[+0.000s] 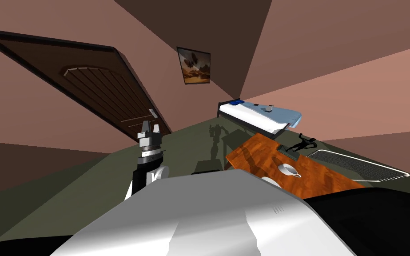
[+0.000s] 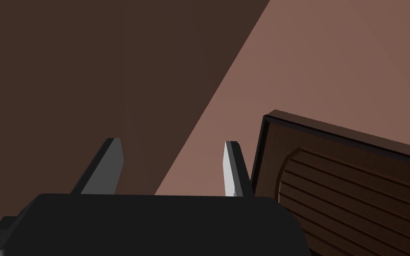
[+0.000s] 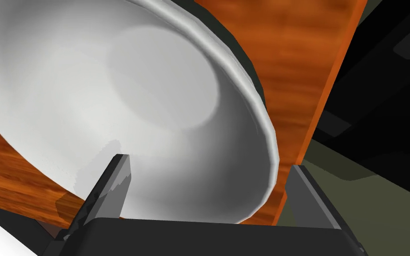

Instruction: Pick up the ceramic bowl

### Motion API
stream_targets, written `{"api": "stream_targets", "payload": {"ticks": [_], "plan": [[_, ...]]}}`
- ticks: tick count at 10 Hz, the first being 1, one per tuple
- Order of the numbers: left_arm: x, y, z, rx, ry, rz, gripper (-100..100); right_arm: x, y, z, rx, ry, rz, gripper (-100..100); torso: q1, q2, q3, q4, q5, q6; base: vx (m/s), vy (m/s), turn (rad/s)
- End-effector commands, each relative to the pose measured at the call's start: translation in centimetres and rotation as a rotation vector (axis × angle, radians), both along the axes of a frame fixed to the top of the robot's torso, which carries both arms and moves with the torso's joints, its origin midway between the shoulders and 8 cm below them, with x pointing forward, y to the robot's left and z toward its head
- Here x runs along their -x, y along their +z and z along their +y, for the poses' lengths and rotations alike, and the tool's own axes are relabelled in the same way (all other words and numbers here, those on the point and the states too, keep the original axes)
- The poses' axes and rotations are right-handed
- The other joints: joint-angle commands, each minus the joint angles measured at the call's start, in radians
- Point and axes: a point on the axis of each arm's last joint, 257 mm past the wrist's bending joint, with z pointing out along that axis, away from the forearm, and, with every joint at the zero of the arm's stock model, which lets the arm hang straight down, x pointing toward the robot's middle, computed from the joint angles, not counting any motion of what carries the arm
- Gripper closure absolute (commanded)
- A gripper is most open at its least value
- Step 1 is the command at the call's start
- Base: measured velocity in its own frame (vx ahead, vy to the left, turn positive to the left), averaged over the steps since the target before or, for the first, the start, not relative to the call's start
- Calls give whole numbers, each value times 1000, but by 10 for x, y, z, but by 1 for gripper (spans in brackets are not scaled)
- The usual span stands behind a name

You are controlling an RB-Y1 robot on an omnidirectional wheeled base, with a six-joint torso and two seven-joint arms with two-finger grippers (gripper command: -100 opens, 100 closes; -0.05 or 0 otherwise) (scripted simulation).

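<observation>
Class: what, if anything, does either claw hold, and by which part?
Nothing is held. The right claw stands open astride the white round bowl's wall, one finger inside; the left claw is open, empty.

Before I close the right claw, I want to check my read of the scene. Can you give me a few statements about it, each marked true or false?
1. The bowl sits on the orange table. True.
2. The right claw is shut on the bowl. False: it is open, at the bowl's rim.
3. The left claw is open and holds nothing. True.
4. The cup lies on the bed. False: it stands on the table.
5. The bowl is full of fruit. False: it is empty.
</observation>
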Motion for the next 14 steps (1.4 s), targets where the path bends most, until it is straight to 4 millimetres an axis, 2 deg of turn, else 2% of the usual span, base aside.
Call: {"api": "stream_targets", "payload": {"ticks": [1,2,5,6,7,8,10,11,13,14], "plan": [[0,0,0,0,0,0,0,-2,0,0,-4,-17,0,-100,0,0,0,0,0,0,-59,-8,-49],[0,0,0,0,0,0,0,-13,-2,-2,4,-26,3,-100,-1,-3,-1,0,0,0,-99,-7,181],[0,0,0,0,0,0,0,-25,-4,-4,1,-69,0,-100,0,1,0,0,0,-1,-127,-3,126],[0,0,0,0,0,0,0,-37,-4,-7,15,-76,-1,-100,0,0,0,0,0,0,-139,21,215],[0,0,0,0,0,0,0,-36,-5,-6,6,-96,-2,-100,1,1,1,0,0,-1,-114,16,69],[0,0,0,0,0,0,0,-49,-4,-11,24,-100,-5,-100,0,0,0,0,0,0,-155,14,139],[0,0,0,0,0,0,0,-48,-5,-9,13,-122,-5,-100,0,0,0,0,0,0,-76,3,43],[0,0,0,0,0,0,0,-59,-4,-13,27,-132,-7,-100,-1,-4,-2,-1,0,0,-87,-3,172],[0,0,0,0,0,0,0,-58,-4,-12,23,-139,-9,-100,0,-2,-1,0,0,0,-67,10,63],[0,0,0,0,0,0,0,-58,-4,-12,23,-142,-9,100,-1,-5,-2,-1,0,0,-7,1,-3]]}}
